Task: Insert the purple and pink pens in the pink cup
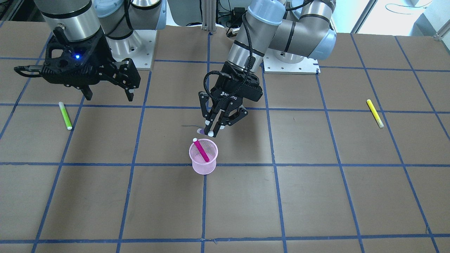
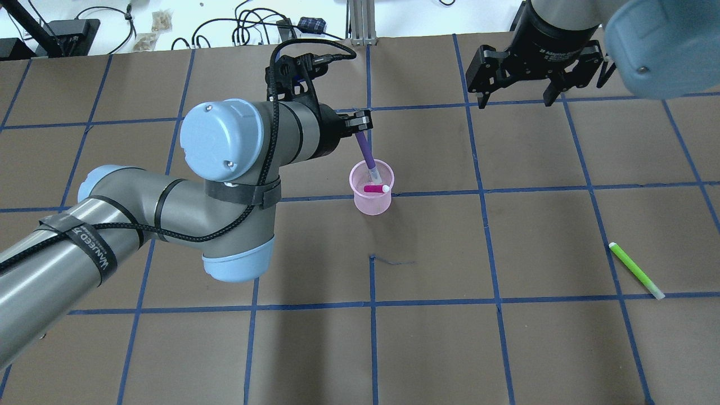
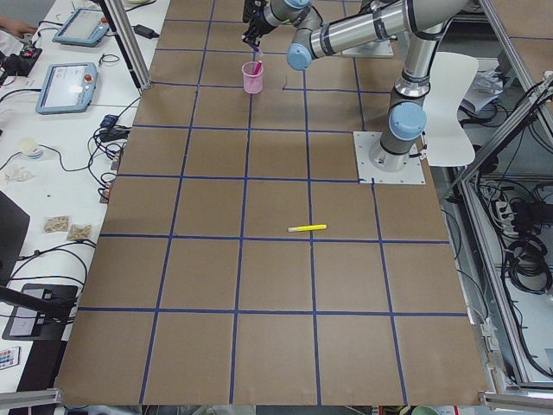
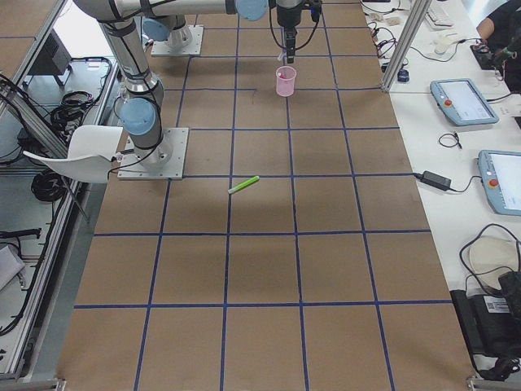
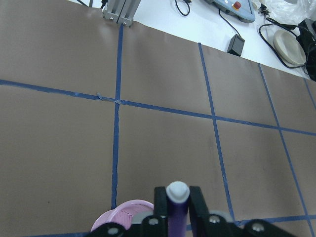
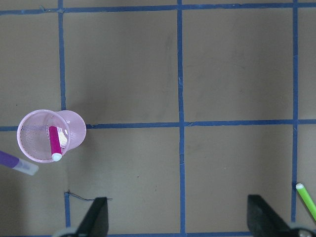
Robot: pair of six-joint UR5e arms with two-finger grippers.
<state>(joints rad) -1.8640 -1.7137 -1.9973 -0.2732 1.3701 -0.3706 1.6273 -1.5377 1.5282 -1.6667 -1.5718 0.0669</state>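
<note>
The black left gripper clamps the slim purple pen, tilted, pale tip down at the pink mesh cup rim just below; whether it is inside is unclear. The right gripper hangs spread, well aside, a green pen near it. A white-capped pink pen leans in the cup. A yellow pen lies far off.
</note>
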